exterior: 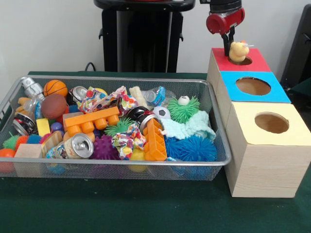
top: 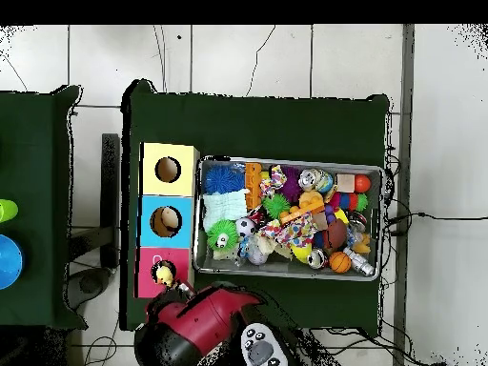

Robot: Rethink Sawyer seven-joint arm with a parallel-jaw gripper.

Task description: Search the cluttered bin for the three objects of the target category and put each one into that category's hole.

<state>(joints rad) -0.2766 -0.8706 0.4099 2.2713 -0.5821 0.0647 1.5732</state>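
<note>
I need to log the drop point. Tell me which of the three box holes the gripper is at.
The red-topped hole, farthest back in the front view. The gripper holds a yellow toy at its rim; the blue hole and yellow hole stand clear.

The arm above the gripper [exterior: 232, 47] was cut off by the front view's top edge, and whether its fingers closed on the yellow duckling [exterior: 238, 52] at its tip was too small to tell; in the overhead view the arm hid much of the gripper. Well to the side of the gripper, the bin [exterior: 121, 79] held a pile whose lower toys were buried under the upper ones, with a yellow piece [exterior: 137, 155] mostly hidden behind the orange block [exterior: 156, 141]. At the overhead view's edge, a blue object [top: 8, 261] and a green one [top: 7, 210] were cut off.
</note>
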